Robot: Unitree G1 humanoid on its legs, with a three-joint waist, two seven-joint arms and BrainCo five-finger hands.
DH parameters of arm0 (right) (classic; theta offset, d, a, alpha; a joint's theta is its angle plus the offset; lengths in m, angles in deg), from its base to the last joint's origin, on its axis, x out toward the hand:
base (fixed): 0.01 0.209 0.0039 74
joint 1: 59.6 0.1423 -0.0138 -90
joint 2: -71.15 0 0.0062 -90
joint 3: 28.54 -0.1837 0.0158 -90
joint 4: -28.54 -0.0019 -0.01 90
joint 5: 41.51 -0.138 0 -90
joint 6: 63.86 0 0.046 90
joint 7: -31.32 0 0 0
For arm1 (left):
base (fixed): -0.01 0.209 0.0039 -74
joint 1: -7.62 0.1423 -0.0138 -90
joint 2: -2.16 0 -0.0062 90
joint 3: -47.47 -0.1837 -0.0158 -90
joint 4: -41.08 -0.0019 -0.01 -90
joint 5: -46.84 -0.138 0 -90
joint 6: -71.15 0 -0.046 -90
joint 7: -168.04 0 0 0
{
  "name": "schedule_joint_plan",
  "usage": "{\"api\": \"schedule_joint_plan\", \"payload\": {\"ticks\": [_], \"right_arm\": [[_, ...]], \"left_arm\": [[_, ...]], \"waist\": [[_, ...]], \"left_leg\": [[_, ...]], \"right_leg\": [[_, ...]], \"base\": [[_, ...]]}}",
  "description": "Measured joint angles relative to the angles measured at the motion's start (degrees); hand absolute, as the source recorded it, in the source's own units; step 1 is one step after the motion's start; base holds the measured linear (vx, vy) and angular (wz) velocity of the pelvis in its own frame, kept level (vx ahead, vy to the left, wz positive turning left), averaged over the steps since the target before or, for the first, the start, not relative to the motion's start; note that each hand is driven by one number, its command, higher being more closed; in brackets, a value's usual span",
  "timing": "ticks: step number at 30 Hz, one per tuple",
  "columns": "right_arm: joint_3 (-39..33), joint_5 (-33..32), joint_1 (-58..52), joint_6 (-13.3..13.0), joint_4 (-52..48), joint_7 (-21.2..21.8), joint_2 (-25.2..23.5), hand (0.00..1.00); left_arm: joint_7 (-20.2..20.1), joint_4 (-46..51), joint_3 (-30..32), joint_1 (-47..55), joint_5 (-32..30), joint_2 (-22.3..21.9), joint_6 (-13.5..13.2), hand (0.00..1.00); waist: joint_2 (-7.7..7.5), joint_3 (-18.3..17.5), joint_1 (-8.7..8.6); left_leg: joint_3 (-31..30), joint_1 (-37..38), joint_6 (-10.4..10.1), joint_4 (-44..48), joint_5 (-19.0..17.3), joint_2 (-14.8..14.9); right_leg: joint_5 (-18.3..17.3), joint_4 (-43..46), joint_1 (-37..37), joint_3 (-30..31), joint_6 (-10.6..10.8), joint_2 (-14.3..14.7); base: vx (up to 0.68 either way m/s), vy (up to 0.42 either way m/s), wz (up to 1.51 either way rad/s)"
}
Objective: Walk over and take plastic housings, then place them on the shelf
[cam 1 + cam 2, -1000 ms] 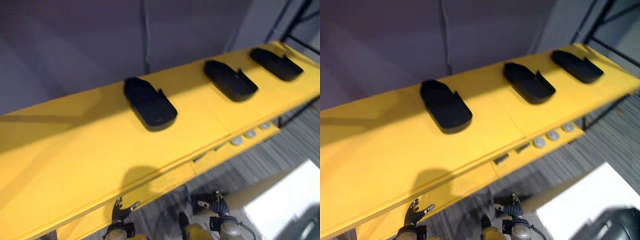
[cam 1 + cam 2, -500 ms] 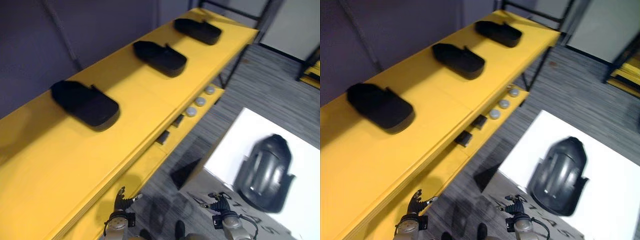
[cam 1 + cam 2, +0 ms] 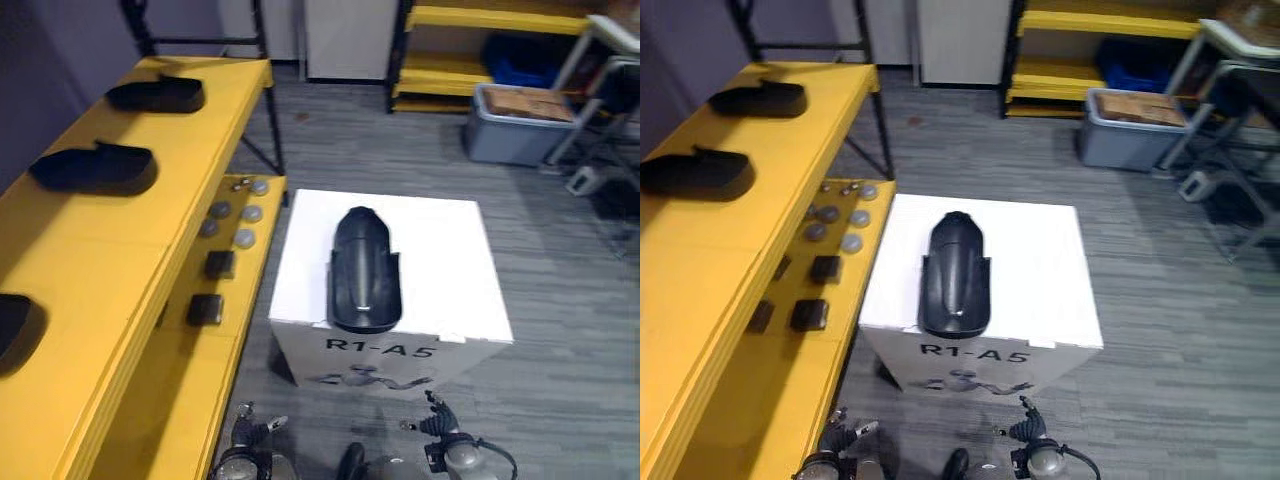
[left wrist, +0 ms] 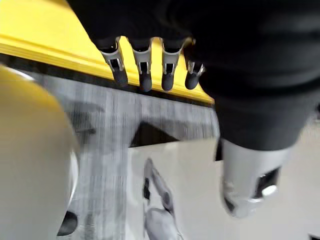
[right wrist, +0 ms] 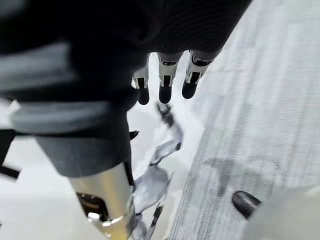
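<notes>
One black plastic housing (image 3: pixel 364 270) lay lengthwise on top of the white box (image 3: pixel 445 250), roughly centred. Three more housings (image 3: pixel 95 168) sat in a row on the top tier of the yellow shelf (image 3: pixel 100 260), on the robot's left of the box. Grey discs (image 3: pixel 232 213) and black blocks (image 3: pixel 205 309) sat on the shelf's lower tier, just beside the box. The left hand (image 3: pixel 248 430) and right hand (image 3: pixel 435 425) hung low at the box's near side. Both had fingers straight and relaxed, holding nothing, short of the box.
</notes>
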Motion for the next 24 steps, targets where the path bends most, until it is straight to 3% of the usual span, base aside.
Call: {"api": "schedule_joint_plan", "payload": {"ticks": [2,4,6,15,19,24], "right_arm": [[-0.5,-0.3,-1.3,0.0,-0.1,-0.2,-0.2,0.00],[-1.3,-1.2,-3.1,0.0,-0.5,-0.3,-0.3,0.00],[-6.5,-2.9,-5.1,0.0,-1.8,-0.7,-1.2,0.00],[-23.4,-8.4,-6.7,0.0,-17.8,-2.4,0.8,0.00],[-34.8,-8.1,-7.1,0.0,-32.2,-5.6,7.0,0.00],[-36.6,-7.2,-5.9,-0.1,-44.9,-7.2,12.8,0.00]], "left_arm": [[0.0,-0.1,0.0,0.4,0.1,0.0,0.0,0.00],[0.1,-0.5,0.1,0.6,0.5,0.3,0.1,0.00],[0.2,-1.9,0.1,0.0,0.6,0.6,0.1,0.00],[0.2,0.1,0.7,0.8,1.1,3.1,0.2,0.00],[-0.1,1.2,1.4,2.6,1.1,3.1,0.0,0.00],[-0.4,1.1,1.2,5.9,1.2,2.4,0.0,0.00]], "waist": [[0.73,-0.5,0.18],[0.83,-1.3,0.12],[0.50,-1.7,-1.02],[0.42,-3.1,-2.09],[0.31,-4.3,-2.73],[-0.06,-5.4,-4.12]], "left_leg": [[-0.4,1.6,0.3,-2.8,2.4,-0.2],[0.4,3.1,1.9,-6.7,6.1,-0.4],[1.2,5.7,3.1,-11.1,8.1,-1.7],[4.3,11.5,3.5,-14.3,8.7,-3.9],[4.2,12.5,3.6,-14.4,8.7,-4.7],[4.1,12.6,3.6,-15.0,8.7,-4.6]], "right_leg": [[0.4,-2.3,0.6,1.3,0.6,0.8],[0.7,-3.7,1.2,2.6,1.1,1.2],[1.3,-3.5,1.3,3.4,1.8,0.0],[1.8,-5.5,5.0,7.3,1.4,-1.5],[1.8,-6.9,6.5,7.8,2.0,-2.2],[1.9,-7.6,6.8,7.9,2.1,-2.0]], "base": [[0.04,0.024,-0.75],[0.10,0.052,-0.50],[0.19,0.097,-0.08],[0.19,0.117,-0.20],[0.08,0.079,-0.03],[0.00,0.010,-0.02]]}}
